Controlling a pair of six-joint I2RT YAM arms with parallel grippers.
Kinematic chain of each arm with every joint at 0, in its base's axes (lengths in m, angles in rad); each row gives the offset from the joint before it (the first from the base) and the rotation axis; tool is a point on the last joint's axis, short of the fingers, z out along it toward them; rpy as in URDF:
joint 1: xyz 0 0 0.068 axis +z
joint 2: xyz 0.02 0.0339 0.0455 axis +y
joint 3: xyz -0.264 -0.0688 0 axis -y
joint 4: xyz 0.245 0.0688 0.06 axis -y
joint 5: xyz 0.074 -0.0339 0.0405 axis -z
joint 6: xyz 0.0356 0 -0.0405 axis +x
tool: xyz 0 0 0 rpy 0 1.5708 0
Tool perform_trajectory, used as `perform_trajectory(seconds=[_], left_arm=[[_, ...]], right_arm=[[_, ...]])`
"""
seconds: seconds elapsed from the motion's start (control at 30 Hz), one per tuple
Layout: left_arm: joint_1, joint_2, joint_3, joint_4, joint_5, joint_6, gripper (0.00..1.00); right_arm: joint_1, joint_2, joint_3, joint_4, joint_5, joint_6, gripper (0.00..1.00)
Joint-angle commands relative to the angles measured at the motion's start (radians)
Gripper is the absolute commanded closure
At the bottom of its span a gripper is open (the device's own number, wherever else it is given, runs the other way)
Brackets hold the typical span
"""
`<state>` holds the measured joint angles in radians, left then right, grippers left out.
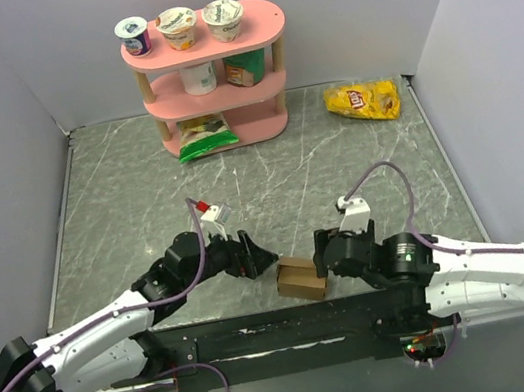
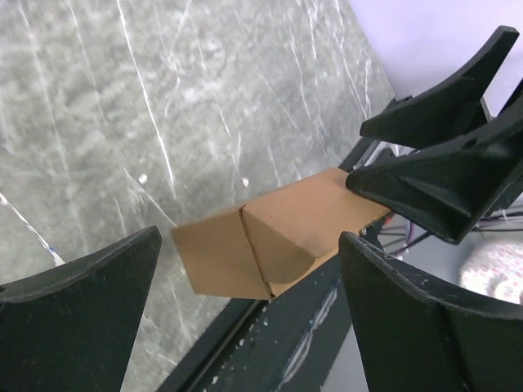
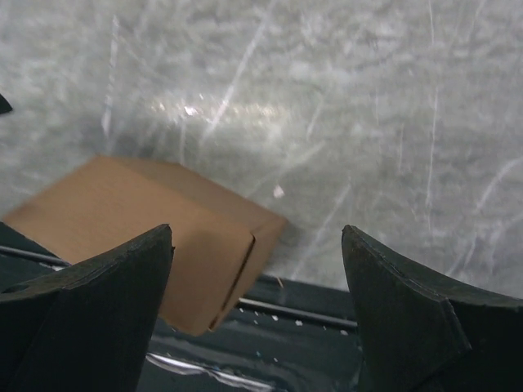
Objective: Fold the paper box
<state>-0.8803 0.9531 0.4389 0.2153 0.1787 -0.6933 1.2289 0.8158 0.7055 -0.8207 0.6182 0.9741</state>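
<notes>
Top external: we log the paper box (image 1: 300,279) between two wide-open, empty grippers, right gripper (image 1: 321,255) just beside its right end, left gripper (image 1: 262,256) off its far-left corner.

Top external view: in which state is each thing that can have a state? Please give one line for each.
paper box: not fully folded shut, lying flat, not gripped.
left gripper: open, beside the box.
right gripper: open, beside the box.
three cups: upright, lids on.
yellow chip bag: lying flat.
</notes>
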Motion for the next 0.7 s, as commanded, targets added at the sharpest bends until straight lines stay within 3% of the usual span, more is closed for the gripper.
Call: perform_trajectory(seconds=[0.0,0.27,0.67], left_arm=[[0.003,0.012,0.017,0.029,0.065,-0.054,0.04],[0.003,0.064,-0.034,0.113,0.087,-0.092,0.01],[0.003,0.098,-0.131,0.248,0.111,-0.140,0.19]], right_arm=[[0.056,0.016,0.054,-0.113,0.077,0.159,0.10],[0.110,0.065,0.052,-0.216,0.098,0.337,0.11],[0.167,0.115,0.012,-0.271,0.117,0.546,0.13]])
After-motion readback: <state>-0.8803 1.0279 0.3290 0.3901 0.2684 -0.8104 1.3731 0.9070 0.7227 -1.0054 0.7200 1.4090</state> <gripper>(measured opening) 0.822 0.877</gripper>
